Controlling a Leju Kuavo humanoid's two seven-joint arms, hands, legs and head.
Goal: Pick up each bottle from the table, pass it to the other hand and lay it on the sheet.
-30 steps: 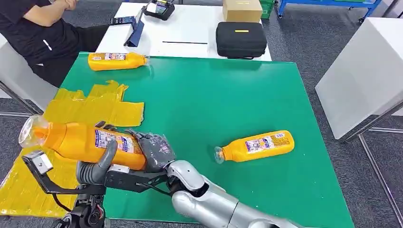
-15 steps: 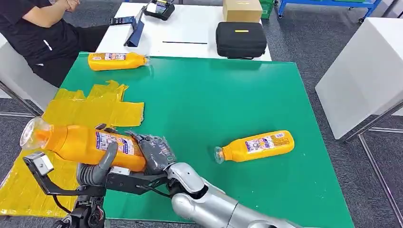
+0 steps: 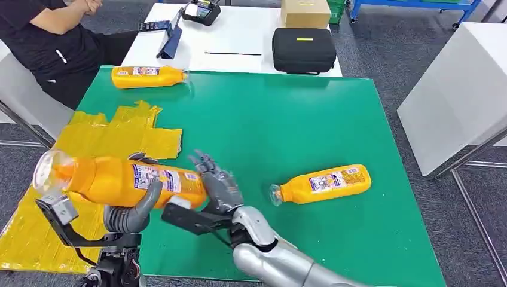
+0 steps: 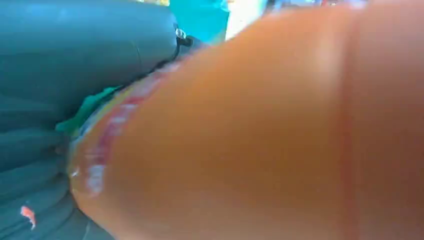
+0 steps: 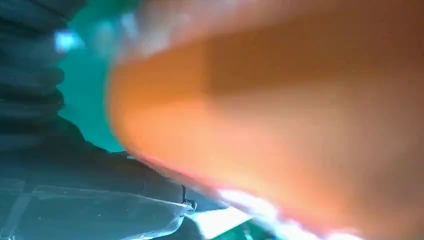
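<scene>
While the L hand (image 3: 133,210) grips the held bottle (image 3: 122,180) from below, thumb curled up over its label side, the R hand (image 3: 216,181) sits at the bottle's base end w/ fingers spread and lifted; contact w/ the base can't be confirmed from head view. The held bottle lies roughly horizontal above the table's near-left corner, clear cap toward the robot's left, over the yellow sheet (image 3: 119,137). L wrist view: blurred orange bottle body (image 4: 260,135) pressed against grey hand cover (image 4: 75,55). R wrist view: same orange body (image 5: 280,115) very close, dark fingers (image 5: 35,85) beside it, blurred.

Edges/room: sheet is crumpled, hangs over the left edge of the green table (image 3: 287,119); its far part lies flat on the green. Centre of the green surface is open between the hands and the far bottle.

Other items: second bottle (image 3: 323,183) on its side to the right, near the R forearm, cap pointing toward the hands. Third bottle (image 3: 147,76) on its side at the far-left edge. White table behind carries black case (image 3: 303,49), cardboard box (image 3: 305,12), tablet (image 3: 172,39). Person in black (image 3: 48,42) seated far left. White cabinet (image 3: 460,89) stands right, apart from the table.
</scene>
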